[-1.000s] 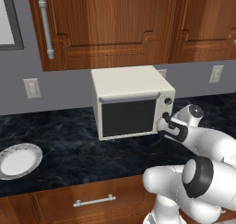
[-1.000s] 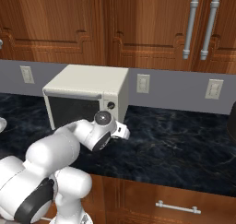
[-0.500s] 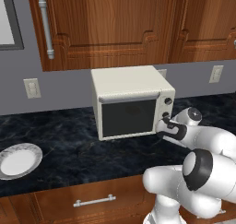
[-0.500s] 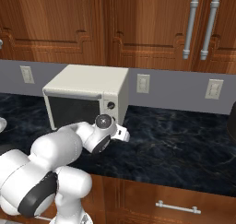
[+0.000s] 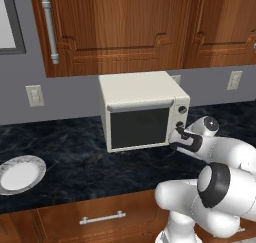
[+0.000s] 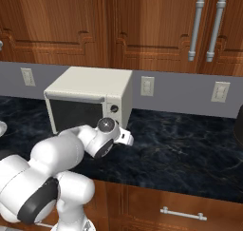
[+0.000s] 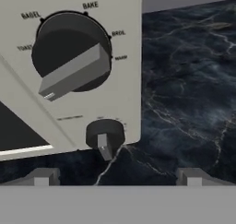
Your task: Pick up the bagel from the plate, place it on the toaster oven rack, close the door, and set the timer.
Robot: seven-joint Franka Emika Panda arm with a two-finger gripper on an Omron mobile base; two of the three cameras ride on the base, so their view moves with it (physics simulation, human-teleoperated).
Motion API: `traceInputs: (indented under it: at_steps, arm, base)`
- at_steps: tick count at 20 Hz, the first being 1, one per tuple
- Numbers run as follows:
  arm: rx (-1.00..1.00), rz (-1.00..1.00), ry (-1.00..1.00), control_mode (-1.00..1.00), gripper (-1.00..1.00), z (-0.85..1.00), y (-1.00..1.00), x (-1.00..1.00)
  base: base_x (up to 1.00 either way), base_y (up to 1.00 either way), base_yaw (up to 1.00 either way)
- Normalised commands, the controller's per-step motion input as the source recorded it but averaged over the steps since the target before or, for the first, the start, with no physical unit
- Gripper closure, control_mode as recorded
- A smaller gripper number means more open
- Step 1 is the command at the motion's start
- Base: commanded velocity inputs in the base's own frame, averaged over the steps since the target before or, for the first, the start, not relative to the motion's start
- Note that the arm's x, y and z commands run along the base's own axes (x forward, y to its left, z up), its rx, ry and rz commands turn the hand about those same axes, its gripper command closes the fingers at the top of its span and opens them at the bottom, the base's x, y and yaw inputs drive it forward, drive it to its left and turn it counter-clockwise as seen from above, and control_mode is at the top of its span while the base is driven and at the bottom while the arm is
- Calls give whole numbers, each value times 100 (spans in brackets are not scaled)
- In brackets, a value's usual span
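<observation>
The cream toaster oven [image 5: 142,94] stands on the dark counter, its door [image 5: 139,128] shut. The dark glass hides the rack and the bagel. At the far left lies the white plate [image 5: 20,173] with nothing on it. My gripper [image 5: 178,137] is open and sits right in front of the column of knobs on the oven's right front. In the hand view, my gripper [image 7: 117,177] points at the oven's lower right corner. The two fingertips [image 7: 44,177] stand wide apart below a small knob [image 7: 105,135]. A larger knob [image 7: 71,57], ringed by mode labels, is above it.
Brown wooden cabinets [image 5: 125,27] hang over the counter, with wall sockets [image 5: 34,95] on the grey backsplash. Marbled black counter [image 6: 190,149] stretches to the right of the oven. A drawer handle [image 5: 102,218] shows below the counter edge.
The arm's elbow has shifted a little. The gripper keeps its place at the oven's knobs and stays open.
</observation>
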Motion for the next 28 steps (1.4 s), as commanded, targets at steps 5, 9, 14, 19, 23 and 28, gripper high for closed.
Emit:
traceInputs:
  at_steps: [5,9,14,19,23,28]
  arm:
    - [0,0,0,-100,-100,0,0,17]
    - [0,0,0,-100,-100,0,-2,23]
    - [0,0,0,-100,-100,-8,-10,12]
    - [0,0,0,-100,-100,-20,-17,0]
    - [0,0,0,-100,-100,-24,-10,0]
    - [0,-1,0,-100,-100,-4,7,0]
  base:
    - [0,0,0]
    - [0,0,0]
    - [0,0,0]
    - [0,0,0]
    - [0,0,0]
    - [0,0,0]
